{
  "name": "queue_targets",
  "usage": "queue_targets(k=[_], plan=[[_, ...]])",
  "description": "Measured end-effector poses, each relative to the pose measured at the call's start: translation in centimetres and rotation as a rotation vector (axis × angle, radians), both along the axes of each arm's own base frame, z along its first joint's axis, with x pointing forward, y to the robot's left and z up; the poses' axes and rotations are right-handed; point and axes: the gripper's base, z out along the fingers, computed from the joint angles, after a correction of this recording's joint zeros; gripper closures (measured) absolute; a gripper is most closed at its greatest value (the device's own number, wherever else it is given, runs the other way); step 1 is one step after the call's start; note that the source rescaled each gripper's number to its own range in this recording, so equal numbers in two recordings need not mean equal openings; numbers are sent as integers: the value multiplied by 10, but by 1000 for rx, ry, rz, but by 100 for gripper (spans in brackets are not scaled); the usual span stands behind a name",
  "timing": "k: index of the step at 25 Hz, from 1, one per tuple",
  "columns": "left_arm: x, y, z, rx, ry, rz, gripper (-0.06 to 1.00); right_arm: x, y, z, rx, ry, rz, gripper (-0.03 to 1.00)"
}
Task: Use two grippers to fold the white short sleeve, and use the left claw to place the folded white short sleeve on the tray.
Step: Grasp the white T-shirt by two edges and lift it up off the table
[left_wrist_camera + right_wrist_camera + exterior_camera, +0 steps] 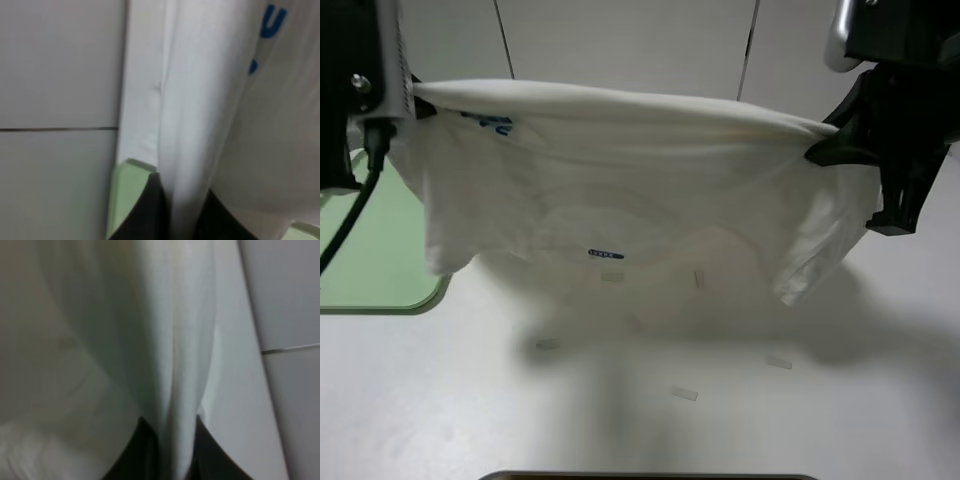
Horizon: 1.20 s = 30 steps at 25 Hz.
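**Operator:** What is being gripped, and by what?

**Technician:** The white, thin-fabric short-sleeved T-shirt (620,180) is being held up over the white desk (740,430), stretched as a wide band between the two arms. One end of its upper edge is being clamped by the left black pronged pincer (417,100), the other end by the right black pronged pincer (820,145). In each wrist view a bunched strip of cloth is being pinched between the dark fingers (150,210).

**Operator:** Where is the garment hanging relative to the tray?

**Technician:** The flat pale-green rectangular plastic tray (380,250) is lying on the desk at the left. The shirt's left lower corner is hanging in front of it, and contact cannot be told. The lower edge appears to be hanging clear of the desk, above several small pale paper scraps (684,394).

**Operator:** How is this step to be carried out well?

**Technician:** The fold is judged to be partway done.
- Both pincers are best being moved at equal height and equal pace, so that the upper edge is being held taut and level.
- The hanging part is best being laid flat on the desk first, with the gripped edge then being carried over it.
- Neither clamp should be being released before the cloth is resting.
- The drooping sleeve on the right is to be watched, since creases are likely there.
- Thin fabric may slip, and scraps may be trapped beneath the fold.
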Motion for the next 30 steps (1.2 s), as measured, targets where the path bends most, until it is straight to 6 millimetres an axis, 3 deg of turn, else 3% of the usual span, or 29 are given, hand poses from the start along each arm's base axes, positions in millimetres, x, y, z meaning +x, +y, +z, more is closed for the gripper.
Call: queue_targets(k=[7,11,20,24,30], plan=[[1,-1,38,-53,-99,1,94,-20,-12,31,59,-161,3,90],[2,-2,69,-103,-181,1,94,-34,-20,53,89,-305,8,90],[-2,0,120,-176,-319,0,94,-47,-29,126,208,-532,-22,90],[-6,2,140,-211,-369,-1,94,-55,-33,151,227,-561,-32,90],[-14,4,159,-243,-403,-8,94,-65,-39,169,231,-546,-44,90]])
